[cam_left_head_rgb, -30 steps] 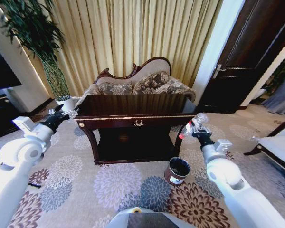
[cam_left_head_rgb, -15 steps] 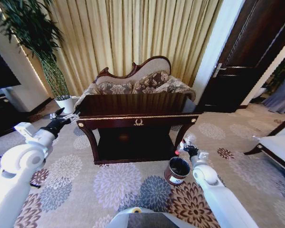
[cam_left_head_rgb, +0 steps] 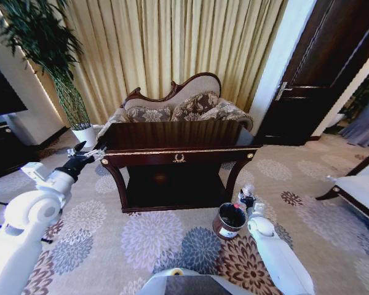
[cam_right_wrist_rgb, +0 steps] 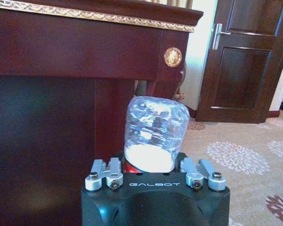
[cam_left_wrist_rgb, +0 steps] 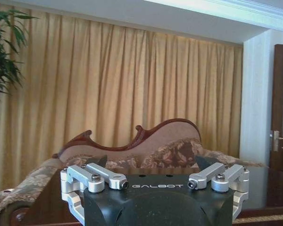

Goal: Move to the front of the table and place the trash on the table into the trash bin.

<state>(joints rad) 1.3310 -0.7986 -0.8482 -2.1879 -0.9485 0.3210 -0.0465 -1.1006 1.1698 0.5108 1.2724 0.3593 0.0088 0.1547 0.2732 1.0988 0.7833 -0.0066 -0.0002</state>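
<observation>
At the left end of the table [cam_left_head_rgb: 172,136], my left gripper [cam_left_head_rgb: 86,149] hangs well above tabletop height, just off the corner, its fingers spread apart and holding nothing. From its wrist camera I see the two metal finger linkages of that gripper [cam_left_wrist_rgb: 153,165] splayed wide, the glossy top stretching out beyond them, and the sofa [cam_left_wrist_rgb: 146,150] and curtain [cam_left_wrist_rgb: 132,89] behind.

Behind that arm, a plant [cam_left_head_rgb: 31,43] rises from a white pot [cam_left_head_rgb: 85,133] against the curtain. The table fills the middle of my head view, its gold emblem on the front drawer and a lower shelf in shadow underneath.

Farther right, on the patterned carpet [cam_left_head_rgb: 154,239] by the table's right front leg, stands the bin [cam_left_head_rgb: 229,221], its mouth open upward. My right gripper [cam_left_head_rgb: 246,200] is down low, just above and beside the bin's rim, opening around the bottle [cam_left_head_rgb: 247,192]. From the right wrist I see the bottle [cam_right_wrist_rgb: 155,134] standing up between the fingers, clear and crumpled, with what looks like its red cap tucked down at the gripper [cam_right_wrist_rgb: 153,162]; the table leg [cam_right_wrist_rgb: 167,80] is close behind, and a dark door [cam_right_wrist_rgb: 245,56] beyond.
</observation>
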